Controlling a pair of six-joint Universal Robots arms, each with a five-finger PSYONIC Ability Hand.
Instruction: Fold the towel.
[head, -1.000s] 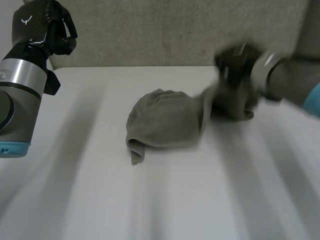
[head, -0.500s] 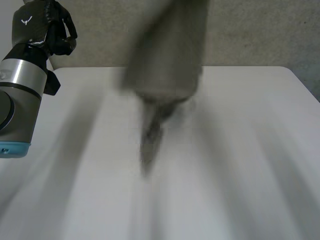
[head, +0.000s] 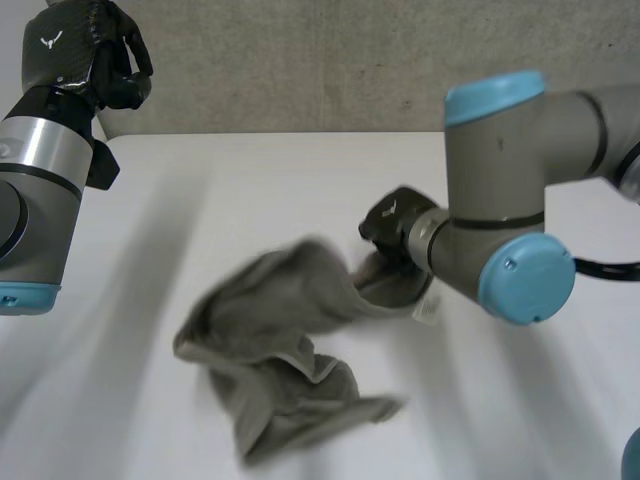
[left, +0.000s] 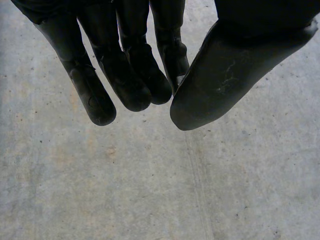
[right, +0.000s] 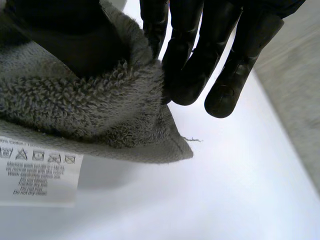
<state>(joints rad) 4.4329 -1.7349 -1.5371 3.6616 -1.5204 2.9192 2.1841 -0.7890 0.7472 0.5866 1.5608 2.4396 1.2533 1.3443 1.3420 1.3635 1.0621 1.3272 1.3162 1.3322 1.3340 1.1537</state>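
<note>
R hand (head: 392, 226) pinches grey towel (head: 285, 345) corner beside care label (right: 37, 170) over white table (head: 250, 170); L hand (left: 125, 65) raised, fingers relaxed, empty.

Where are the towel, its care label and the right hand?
towel (head: 275, 325): head view, on its crumpled middle.
care label (right: 37, 172): right wrist view, on the printed face.
right hand (right: 192, 55): right wrist view, on a finger beside the towel's corner.

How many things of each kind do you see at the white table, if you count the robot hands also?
1 towel, grey
2 robot hands: the left robot hand and the right robot hand
1 table, white
Total: 4
</note>
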